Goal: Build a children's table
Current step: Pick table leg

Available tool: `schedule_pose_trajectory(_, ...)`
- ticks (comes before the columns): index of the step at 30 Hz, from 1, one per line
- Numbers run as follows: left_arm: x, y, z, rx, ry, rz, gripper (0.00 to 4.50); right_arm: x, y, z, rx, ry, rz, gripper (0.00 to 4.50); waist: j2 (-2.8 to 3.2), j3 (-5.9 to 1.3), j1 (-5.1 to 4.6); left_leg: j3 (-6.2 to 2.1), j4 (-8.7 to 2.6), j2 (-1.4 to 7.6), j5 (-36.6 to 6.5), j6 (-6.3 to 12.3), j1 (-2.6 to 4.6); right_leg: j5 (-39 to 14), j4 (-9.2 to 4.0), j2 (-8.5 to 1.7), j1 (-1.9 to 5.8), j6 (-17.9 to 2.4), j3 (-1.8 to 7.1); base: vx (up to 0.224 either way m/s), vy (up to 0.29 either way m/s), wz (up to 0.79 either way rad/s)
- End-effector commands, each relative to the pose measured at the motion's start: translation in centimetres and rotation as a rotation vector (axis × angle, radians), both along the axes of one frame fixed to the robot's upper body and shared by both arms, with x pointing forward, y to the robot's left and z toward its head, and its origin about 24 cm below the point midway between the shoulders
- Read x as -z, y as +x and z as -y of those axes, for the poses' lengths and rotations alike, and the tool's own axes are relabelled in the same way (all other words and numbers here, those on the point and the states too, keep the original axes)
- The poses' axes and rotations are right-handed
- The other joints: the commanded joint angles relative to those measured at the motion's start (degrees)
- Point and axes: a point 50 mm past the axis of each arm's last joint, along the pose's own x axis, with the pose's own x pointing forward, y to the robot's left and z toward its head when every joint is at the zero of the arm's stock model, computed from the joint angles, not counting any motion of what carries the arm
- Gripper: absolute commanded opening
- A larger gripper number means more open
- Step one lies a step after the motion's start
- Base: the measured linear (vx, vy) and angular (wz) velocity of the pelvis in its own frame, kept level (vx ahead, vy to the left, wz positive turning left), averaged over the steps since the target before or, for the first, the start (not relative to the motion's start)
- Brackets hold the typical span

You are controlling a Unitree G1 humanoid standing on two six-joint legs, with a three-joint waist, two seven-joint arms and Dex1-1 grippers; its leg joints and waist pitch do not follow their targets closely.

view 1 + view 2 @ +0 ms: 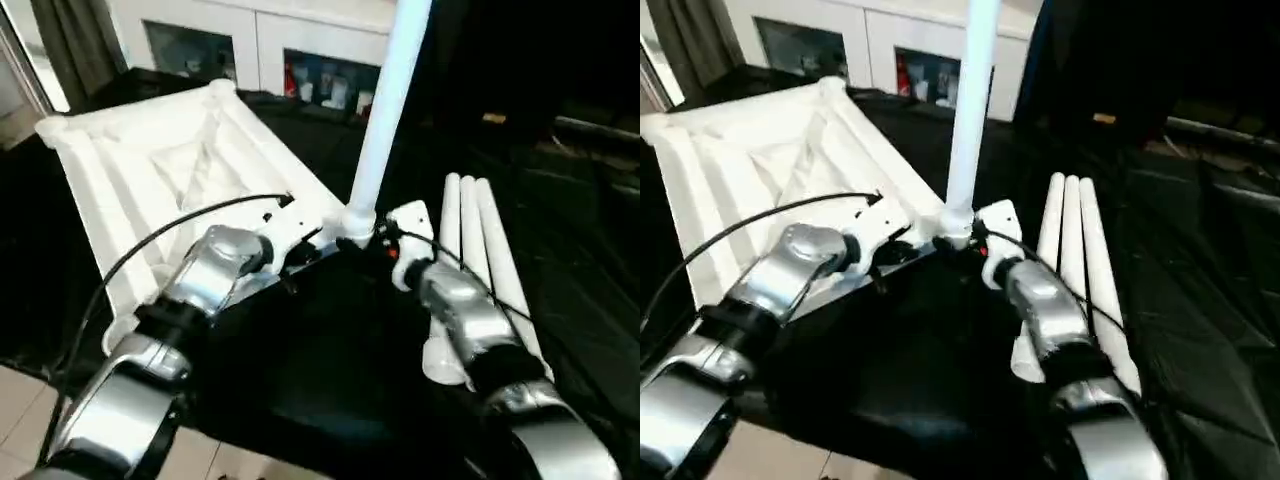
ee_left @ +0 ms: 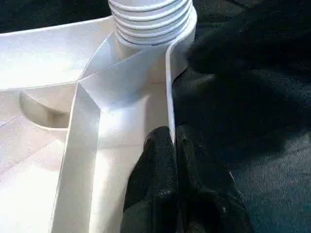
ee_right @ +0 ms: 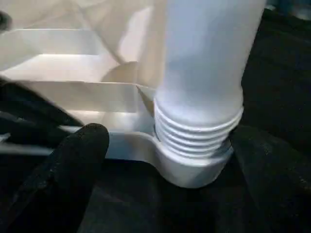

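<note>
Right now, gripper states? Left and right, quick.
Left gripper: shut, pinching the table top's side wall near the corner socket.
Right gripper: open, fingers either side of the upright leg, not gripping.

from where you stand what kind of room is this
Likely an indoor lab or demo room set up for assembly: a black-draped work surface, white cabinets with glass-fronted shelves along the back wall, a curtain and tiled floor.

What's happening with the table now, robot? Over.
Left gripper shut on the tabletop rim. Right gripper open around the standing leg, threads showing above its corner socket. Three spare legs lying beside. Nothing in the way.
</note>
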Motion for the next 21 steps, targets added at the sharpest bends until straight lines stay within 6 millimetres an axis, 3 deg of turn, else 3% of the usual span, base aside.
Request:
schedule_pose_trajectory(1, 1.5, -1.0, -0.3, 0.063, 0.02, -0.057, 0.0, -1.0, -0.3, 0.3, -0.068, -0.004, 0.017, 4.43, 0.4, -3.55, 0.65, -0.34, -2.79, 2.96, 1.61, 8.49, 0.13, 9.24, -2.01, -4.59, 4.04, -18.26, 2.35, 0.0, 0.0, 0.0)
schedule_pose_trajectory(2, 1.2, -2.0, -0.5, 0.199, -0.026, -0.035, 0.0, -2.1, -1.5, 1.9, -0.19, -0.029, 0.019, 4.43, 0.51, -3.52, 0.86, -0.41, -2.78, 2.83, 1.7, 8.52, 0.21, 9.48, -2.12, -4.37, 4.2, -18.3, 2.27, 0.0, 0.0, 0.0)
schedule_pose_trajectory(3, 1.2, -2.0, -0.5, 0.199, -0.026, -0.035, 0.0, -2.1, -1.5, 1.9, -0.19, -0.029, 0.019, 4.43, 0.41, -3.59, 1.21, -0.46, -2.63, 2.93, 2.43, 8.93, 0.26, 11.28, -1.89, -4.3, 4.51, -17.95, 2.33, 0.0, 0.0, 0.0)
schedule_pose_trajectory(4, 1.1, -2.5, -0.7, 0.25, -0.043, -0.034, 0.0, -2.6, -2.1, 2.5, -0.24, -0.039, 0.018, 4.43, 0.51, -3.6, 1.36, -0.39, -2.54, 2.96, 3.83, 9.55, 0.24, 14.09, -1.54, -4.25, 4.33, -18.03, 2.4, 0.0, 0.0, 0.0)
schedule_pose_trajectory(6, 0.9, -3.0, -0.9, 0.295, -0.055, -0.044, 0.0, -2.9, -2.8, 3.0, -0.293, -0.043, 0.015, 4.43, 0.46, -3.7, 1.62, -0.18, -2.44, 3.06, 3.52, 9.74, 0.38, 14.34, -1.38, -4.28, 4.04, -18.49, 2.24, 0.0, 0.0, 0.0)
schedule_pose_trajectory(9, 0.8, -3.8, -1.6, 0.359, -0.056, -0.064, 0.0, -3.0, -3.8, 4.0, -0.358, -0.056, -0.009, 4.43, 0.67, -3.44, 1.84, -0.17, -2.61, 3.36, 0.38, 8.0, 0.5, 8.08, -1.7, -4.61, 3.74, -18.48, 2.13, 0.0, 0.0, 0.0)
schedule_pose_trajectory(12, 0.8, -4.3, -2.1, 0.391, -0.059, -0.07, 0.0, -2.8, -4.5, 4.5, -0.409, -0.072, -0.032, 4.43, 0.81, -3.46, 2.21, 0.08, -2.56, 3.46, -0.25, 6.68, 0.81, 7.1, -1.7, -4.46, 3.49, -18.56, 1.93, 0.0, 0.0, 0.0)
schedule_pose_trajectory(14, 0.6, -4.8, -2.4, 0.419, -0.069, -0.072, 0.0, -2.7, -5.1, 4.5, -0.456, -0.085, -0.053, 4.43, 0.65, -3.39, 2.47, 0.21, -2.5, 3.46, -0.56, 5.81, 0.62, 6.77, -1.58, -4.46, 3.56, -18.11, 1.88, 0.0, 0.0, 0.0)
schedule_pose_trajectory(15, 0.5, -5.0, -2.5, 0.434, -0.073, -0.074, 0.0, -2.6, -5.4, 4.4, -0.478, -0.105, -0.061, 4.43, 0.62, -3.31, 2.59, 0.11, -2.58, 3.45, -1.86, 4.76, 0.52, 4.8, -1.67, -4.55, 3.64, -17.26, 1.86, 0.0, 0.0, 0.0)
schedule_pose_trajectory(21, 0.5, -5.4, -2.7, 0.455, -0.065, -0.082, 0.0, -2.1, -5.1, 4.0, -0.464, -0.156, -0.064, 4.43, 0.39, -3.24, 2.88, 0.12, -2.72, 3.29, -4.34, 2.41, 0.47, -0.96, -2.08, -4.63, 3.51, -15.08, 1.94, 0.0, 0.0, 0.0)
